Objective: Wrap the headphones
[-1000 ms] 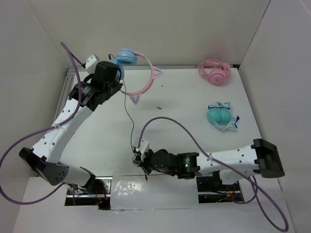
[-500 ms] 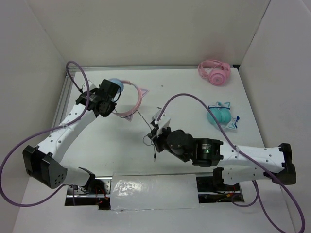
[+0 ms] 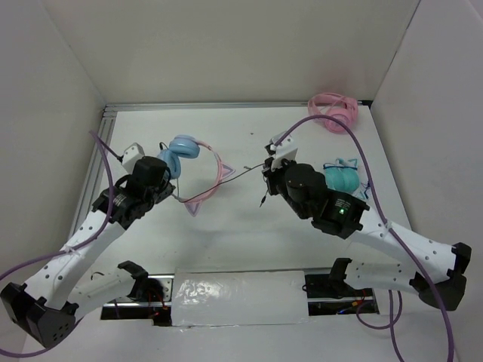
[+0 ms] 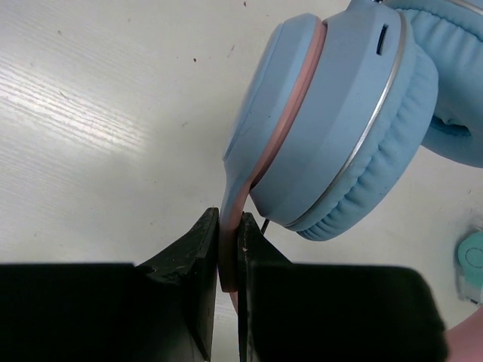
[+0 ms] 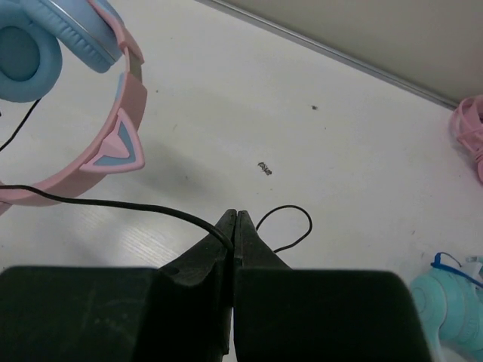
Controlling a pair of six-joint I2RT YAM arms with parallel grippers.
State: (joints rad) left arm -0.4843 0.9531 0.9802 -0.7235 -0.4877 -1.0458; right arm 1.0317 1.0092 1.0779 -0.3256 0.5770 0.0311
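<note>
The headphones, with light blue ear cups [image 3: 182,148] and a pink cat-ear headband [image 3: 219,176], are at the left centre, held off the table. My left gripper [image 3: 169,176] is shut on the headband arm [image 4: 229,226] just below one ear cup [image 4: 339,128]. My right gripper [image 3: 267,170] is shut on the thin black cable [image 5: 113,204], which runs fairly taut from the headphones to the fingertips [image 5: 243,222]. A loose loop of cable [image 5: 290,222] lies past the jaws. One cat ear [image 5: 121,147] shows in the right wrist view.
All-pink headphones [image 3: 332,111] lie at the far right corner. Teal headphones [image 3: 343,181] lie right of my right arm, also in the right wrist view [image 5: 453,302]. A small dark speck [image 5: 263,167] is on the table. White walls enclose the table.
My left gripper has brought the headphones nearer and lower in view. My right gripper has moved far and to the right with the cable, drawing it out from the headphones.
</note>
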